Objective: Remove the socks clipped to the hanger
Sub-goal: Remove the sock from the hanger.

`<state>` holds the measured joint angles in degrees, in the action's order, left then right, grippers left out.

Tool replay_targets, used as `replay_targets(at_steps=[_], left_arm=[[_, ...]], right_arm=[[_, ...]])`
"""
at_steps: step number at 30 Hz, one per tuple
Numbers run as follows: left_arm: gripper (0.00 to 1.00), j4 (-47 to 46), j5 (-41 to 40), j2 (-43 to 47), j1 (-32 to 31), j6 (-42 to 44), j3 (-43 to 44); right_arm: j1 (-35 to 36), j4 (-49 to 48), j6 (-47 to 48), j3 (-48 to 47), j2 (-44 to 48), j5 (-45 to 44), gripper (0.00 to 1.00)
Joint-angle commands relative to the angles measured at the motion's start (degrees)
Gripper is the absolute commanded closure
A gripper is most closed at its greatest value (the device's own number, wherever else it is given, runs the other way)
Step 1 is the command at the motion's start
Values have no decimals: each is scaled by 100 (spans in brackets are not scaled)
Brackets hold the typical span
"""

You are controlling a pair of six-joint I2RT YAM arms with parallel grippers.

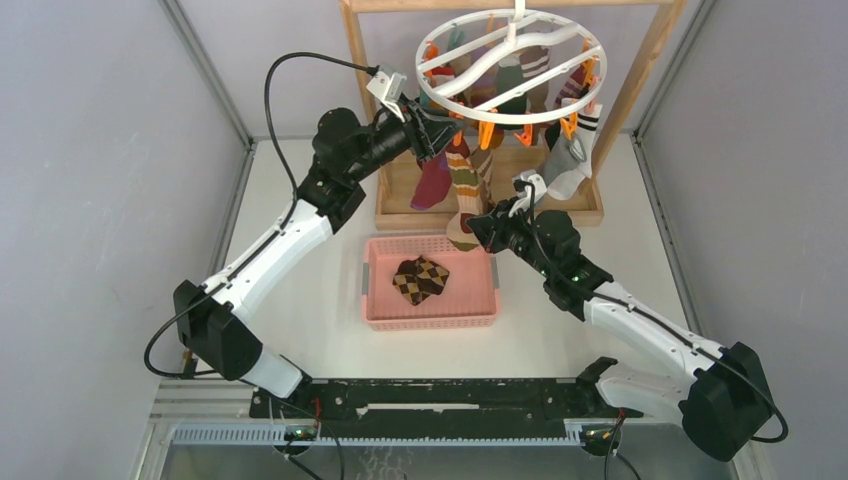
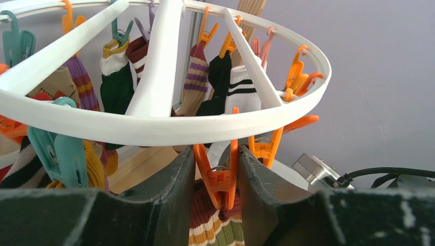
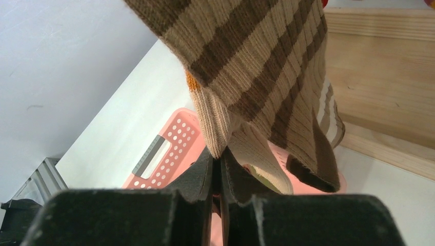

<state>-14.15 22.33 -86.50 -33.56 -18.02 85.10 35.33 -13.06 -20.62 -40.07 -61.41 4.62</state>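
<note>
The left jaws are clamped on an orange clip (image 2: pixel 218 179), one dark finger (image 2: pixel 169 195) pressed to each side of it, low in the middle of the left wrist view. A sock banded in brown, white, orange and green (image 2: pixel 215 233) hangs out of that clip, straight below the jaws. Just above them runs the rim of the white hanger (image 2: pixel 154 123), with more socks (image 2: pixel 117 84) pegged round it.

The right jaws are all but closed, nipping the cream part of the same banded sock, which rises out of them behind a tan-and-brown striped one in the right wrist view.

In the top view the hanger hangs top centre from a wooden rack (image 1: pixel 642 85). Below it on the worktop (image 1: pixel 310 300), a pink basket (image 1: pixel 430 318) holds a brown argyle sock (image 1: pixel 420 280).
</note>
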Motion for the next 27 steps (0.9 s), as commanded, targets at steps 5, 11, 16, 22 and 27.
replay_targets(at_steps=[5, 11, 16, 22, 27], left_arm=[[74, -255, 143, -74, 18, -99, 461], [100, -93, 193, -78, 21, -99, 554], [100, -30, 196, 2, 22, -76, 512], [100, -33, 153, 150, 10, -44, 333], [99, -31, 68, 251, 9, 0, 153]], right_arm=[[-31, -259, 85, -88, -13, 39, 87], [-51, -286, 79, -42, -5, 47, 87], [-61, -326, 36, 14, -20, 97, 87], [11, -332, -39, 149, -2, 154, 87], [347, -321, -70, 269, -22, 73, 88]])
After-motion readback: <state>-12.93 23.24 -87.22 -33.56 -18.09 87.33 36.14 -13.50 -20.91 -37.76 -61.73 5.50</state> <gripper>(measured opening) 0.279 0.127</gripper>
